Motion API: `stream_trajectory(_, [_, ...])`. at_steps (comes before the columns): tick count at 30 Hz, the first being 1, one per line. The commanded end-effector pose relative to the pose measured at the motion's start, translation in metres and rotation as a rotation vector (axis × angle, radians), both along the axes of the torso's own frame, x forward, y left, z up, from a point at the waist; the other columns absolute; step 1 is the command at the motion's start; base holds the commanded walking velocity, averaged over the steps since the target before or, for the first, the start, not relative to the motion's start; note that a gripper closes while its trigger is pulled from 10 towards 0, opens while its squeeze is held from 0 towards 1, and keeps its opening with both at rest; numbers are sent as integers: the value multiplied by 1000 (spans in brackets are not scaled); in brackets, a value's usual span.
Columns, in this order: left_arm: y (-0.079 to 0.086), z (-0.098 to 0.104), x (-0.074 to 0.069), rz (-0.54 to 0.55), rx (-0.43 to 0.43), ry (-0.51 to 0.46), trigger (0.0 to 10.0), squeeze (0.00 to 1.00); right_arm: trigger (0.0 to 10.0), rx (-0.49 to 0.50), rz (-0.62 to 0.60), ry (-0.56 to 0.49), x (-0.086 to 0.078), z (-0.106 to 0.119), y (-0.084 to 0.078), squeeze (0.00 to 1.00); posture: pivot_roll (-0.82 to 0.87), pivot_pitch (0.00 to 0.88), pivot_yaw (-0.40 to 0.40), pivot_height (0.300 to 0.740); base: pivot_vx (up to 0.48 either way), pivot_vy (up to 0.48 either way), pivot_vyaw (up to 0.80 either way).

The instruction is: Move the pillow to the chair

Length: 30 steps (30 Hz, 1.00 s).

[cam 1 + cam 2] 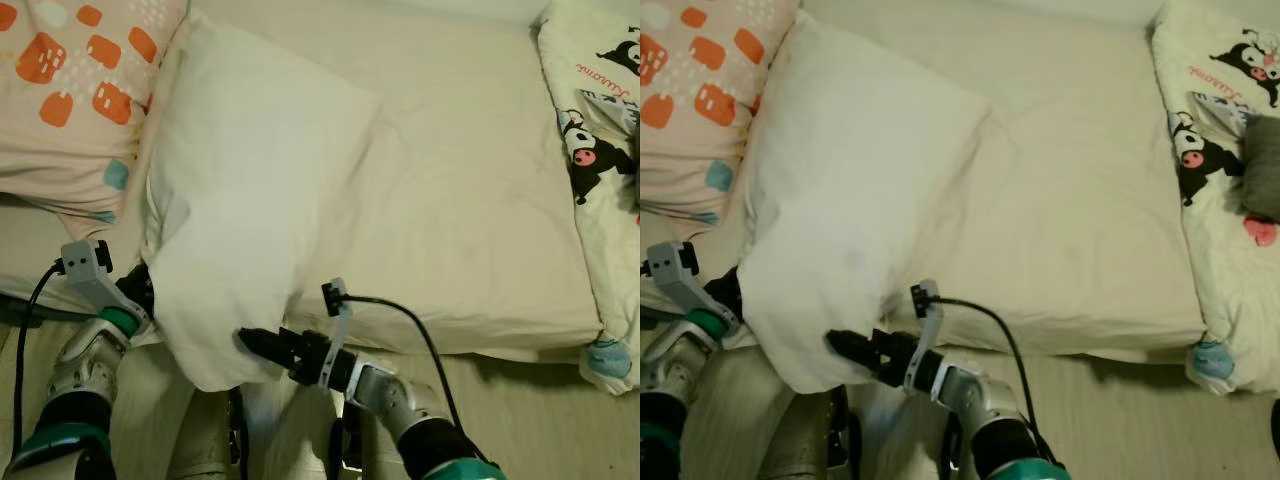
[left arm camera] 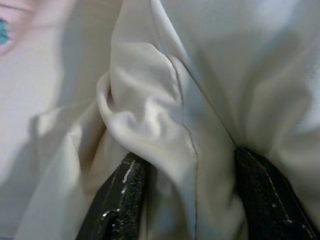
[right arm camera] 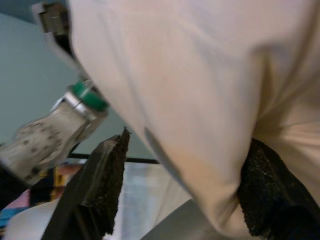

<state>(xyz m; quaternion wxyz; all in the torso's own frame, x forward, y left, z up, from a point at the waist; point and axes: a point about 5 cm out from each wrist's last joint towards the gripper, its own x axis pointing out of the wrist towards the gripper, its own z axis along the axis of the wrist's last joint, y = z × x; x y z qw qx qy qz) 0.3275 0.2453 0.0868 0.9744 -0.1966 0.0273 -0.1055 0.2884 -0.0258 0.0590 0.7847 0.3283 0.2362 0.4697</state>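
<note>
The pillow overhangs the bed edge at 7 o'clock; left gripper pinches one lower corner for lifting, right gripper is still open around the other.

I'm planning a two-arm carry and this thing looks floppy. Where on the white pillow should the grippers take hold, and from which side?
Grip the white pillow at its near end, which overhangs the bed edge, coming in from both sides. The left gripper has fabric bunched between its fingers at the left edge; the right gripper is still open around the lower corner. The soft cover folds easily there, giving each finger pair something to clamp.
</note>
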Motion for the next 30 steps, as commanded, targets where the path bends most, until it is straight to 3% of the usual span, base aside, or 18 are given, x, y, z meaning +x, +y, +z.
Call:
stream_trajectory(1, [-15, -16, -7, -85, -2, 54, 0, 0, 0, 5, 31, 41, -12, -7, 18, 0, 72, 272, -39, 634, 0, 0, 0])
stream_trajectory(21, [-14, -10, -17, -69, -2, 3, 0, 0, 0, 75, -106, 11, 3, 6, 4, 0, 89, 231, -34, 634, 0, 0, 0])
stream_trajectory(30, [-25, 4, -24, -97, -1, -58, 0, 0, 0, 147, -188, -29, 13, 19, -6, 0, 122, 181, -30, 634, 0, 0, 0])
